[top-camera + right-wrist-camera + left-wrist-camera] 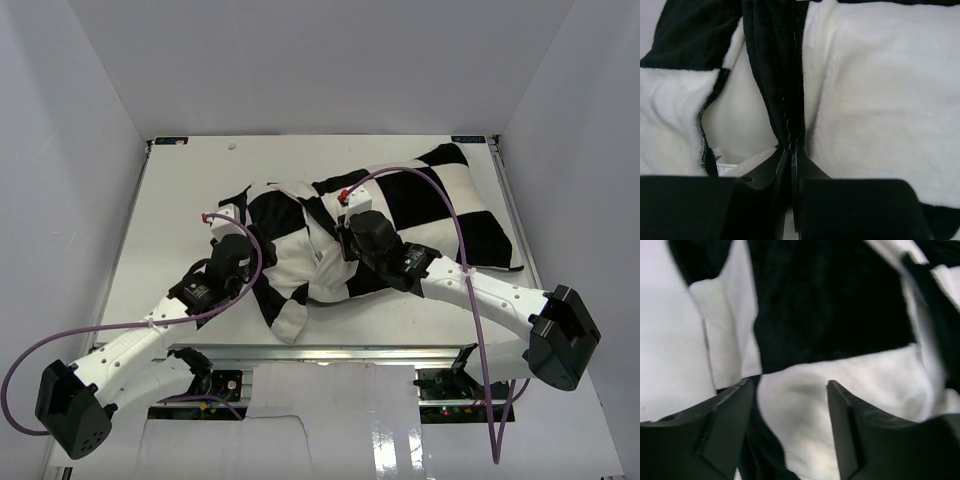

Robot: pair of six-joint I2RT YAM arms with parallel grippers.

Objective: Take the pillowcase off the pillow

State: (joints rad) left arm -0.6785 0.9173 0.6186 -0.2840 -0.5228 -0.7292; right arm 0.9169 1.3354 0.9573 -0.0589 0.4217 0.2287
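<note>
The pillowcase (420,215), with big black and white squares, lies across the middle and right of the table, bunched at its left end. My left gripper (238,218) hovers over that bunched end; in the left wrist view it (790,387) is open, with checkered fabric (830,315) right below the spread fingers (840,415). My right gripper (340,218) is at the middle of the cover. In the right wrist view it (791,149) is shut on a black fold of the pillowcase (780,75). The plain white pillow (742,125) and its small tag (724,167) show inside the opening.
The white table (180,200) has grey walls at the left, right and back. Purple cables (455,225) loop over both arms. The table's near edge (330,350) runs just below the cover's hanging corner (288,322).
</note>
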